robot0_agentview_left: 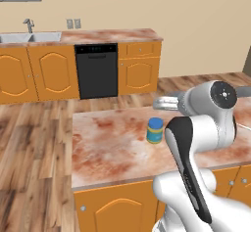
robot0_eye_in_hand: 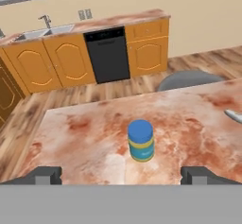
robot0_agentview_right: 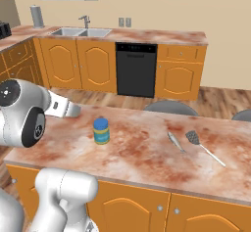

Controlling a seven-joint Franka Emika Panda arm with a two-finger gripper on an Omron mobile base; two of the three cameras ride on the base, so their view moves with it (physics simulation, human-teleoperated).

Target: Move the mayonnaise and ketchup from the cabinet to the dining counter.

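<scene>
Mayonnaise (robot0_eye_in_hand: 141,141) stands upright on the dining tabletop (robot0_eye_in_hand: 85,138), at 12 o'clock from my claw (robot0_eye_in_hand: 122,175), out ahead of the tips, apart from them. My claw is spread wide, holding nothing. Spatula (robot0_agentview_right: 203,147) lies well off at the jar's 3 o'clock in right base view.
</scene>
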